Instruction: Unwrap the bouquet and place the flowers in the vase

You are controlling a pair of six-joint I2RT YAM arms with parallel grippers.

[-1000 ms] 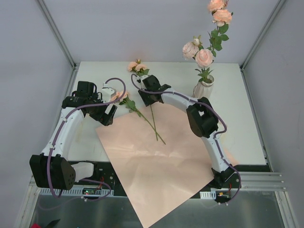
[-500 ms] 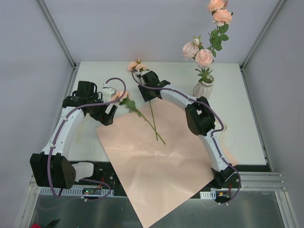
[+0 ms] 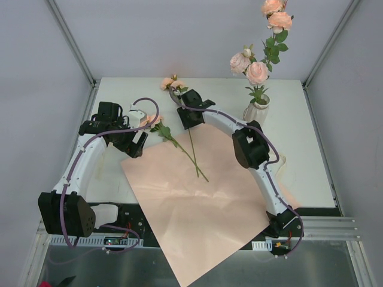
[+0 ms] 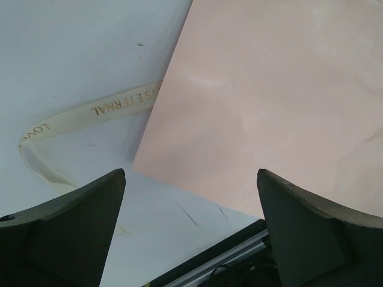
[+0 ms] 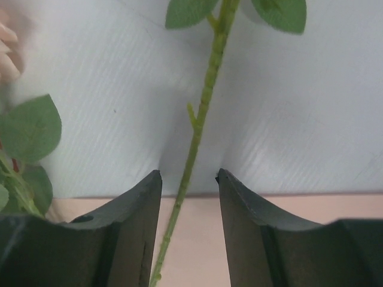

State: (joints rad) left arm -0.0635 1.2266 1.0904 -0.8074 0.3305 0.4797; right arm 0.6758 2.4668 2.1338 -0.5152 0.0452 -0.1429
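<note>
My right tool (image 5: 188, 174) straddles the thin green stem (image 5: 200, 119) of a peach-pink rose sprig (image 3: 173, 84) lying on the white worktop (image 3: 299, 149). Its two dark fingers (image 5: 131, 227) are partly drawn in, one on each side of the stem. A sliver of bare surface shows on both sides, so nothing is pinched. The sprig's blooms lie toward the far edge of the worktop. Its stem runs back onto the unfolded pink paper sheet (image 3: 203, 215), which is spread flat and overhangs the near edge. A second rose (image 3: 153, 121) lies just to the left, its stem slanting in to cross the first near their cut ends on the paper.

My left tool (image 4: 190, 174) hovers spread wide, gripping nothing, above the paper's left edge. There a cream ribbon (image 4: 114, 107) with gold lettering lies loose on the worktop, one end meeting the paper's edge.

At far right the cream ribbed vase (image 3: 257, 111) stands upright near the far edge, well apart from both tools. It holds several tall roses (image 3: 257, 72) with green leaves.
</note>
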